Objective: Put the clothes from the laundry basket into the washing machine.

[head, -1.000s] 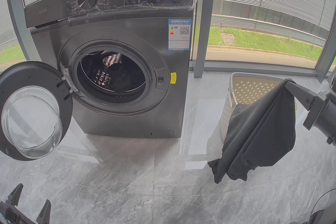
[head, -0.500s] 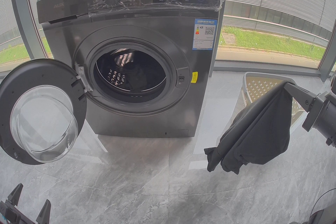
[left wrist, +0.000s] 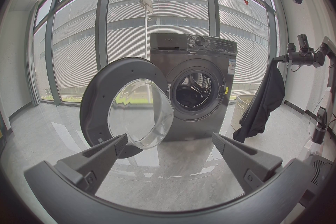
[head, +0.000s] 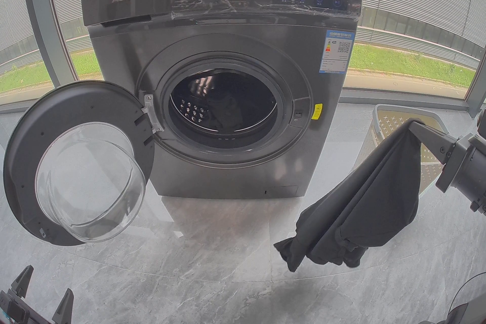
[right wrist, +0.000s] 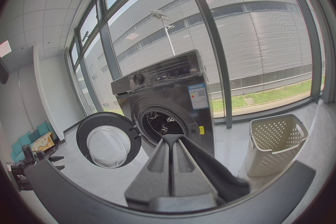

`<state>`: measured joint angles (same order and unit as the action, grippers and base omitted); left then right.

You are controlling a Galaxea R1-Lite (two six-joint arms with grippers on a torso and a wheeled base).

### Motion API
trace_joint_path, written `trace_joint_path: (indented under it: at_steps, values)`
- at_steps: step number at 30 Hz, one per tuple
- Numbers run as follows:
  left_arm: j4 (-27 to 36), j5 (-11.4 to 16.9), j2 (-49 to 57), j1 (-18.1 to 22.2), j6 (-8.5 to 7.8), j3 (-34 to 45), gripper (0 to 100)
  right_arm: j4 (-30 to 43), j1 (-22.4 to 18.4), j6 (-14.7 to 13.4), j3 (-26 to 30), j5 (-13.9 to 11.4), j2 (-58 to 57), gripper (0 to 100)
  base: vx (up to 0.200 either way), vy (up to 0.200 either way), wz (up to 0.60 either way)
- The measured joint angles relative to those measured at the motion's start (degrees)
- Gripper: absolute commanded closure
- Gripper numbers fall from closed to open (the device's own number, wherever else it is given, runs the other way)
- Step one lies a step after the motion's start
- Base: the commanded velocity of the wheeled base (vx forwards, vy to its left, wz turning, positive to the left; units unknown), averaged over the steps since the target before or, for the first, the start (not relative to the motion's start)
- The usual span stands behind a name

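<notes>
A grey front-loading washing machine point(head: 223, 62) stands ahead with its round door point(head: 76, 163) swung open to the left and the drum point(head: 223, 105) dark inside. My right gripper point(head: 412, 126) is shut on a dark grey garment point(head: 364, 208) that hangs from it above the floor, right of the machine and in front of the cream laundry basket point(head: 430, 137). The same garment point(right wrist: 210, 168) drapes from the closed fingers point(right wrist: 173, 165) in the right wrist view, and the basket point(right wrist: 276, 142) looks empty there. My left gripper point(left wrist: 168, 151) is open, low at the near left point(head: 43, 292).
Glossy grey tiled floor point(head: 202, 249) spreads between me and the machine. Tall windows with dark frames point(head: 35, 11) stand behind it. The open door takes up the space left of the drum opening.
The head camera has swung so the machine and basket sit further right in view. The hanging garment's lower end has swung left toward the machine. The left gripper is unchanged.
</notes>
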<state>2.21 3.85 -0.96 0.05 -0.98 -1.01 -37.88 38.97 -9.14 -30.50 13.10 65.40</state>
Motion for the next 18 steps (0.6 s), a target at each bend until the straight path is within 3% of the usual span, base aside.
trace_joint_path:
  at_steps: [7,11,18]
  values:
    - [-0.02,0.02,0.00,0.02,-0.09,0.00,0,0.02,0.07,0.09,0.29,-0.16,0.06,100,0.000,0.000,0.00]
    - [-0.05,0.06,0.00,0.05,-1.32,0.00,0,-0.28,0.39,0.34,1.49,-0.44,0.55,100,0.000,0.000,0.00]
    - [0.04,0.24,0.00,0.11,-2.66,0.00,0,-0.68,1.34,0.17,1.56,-3.04,4.22,100,0.000,0.000,0.00]
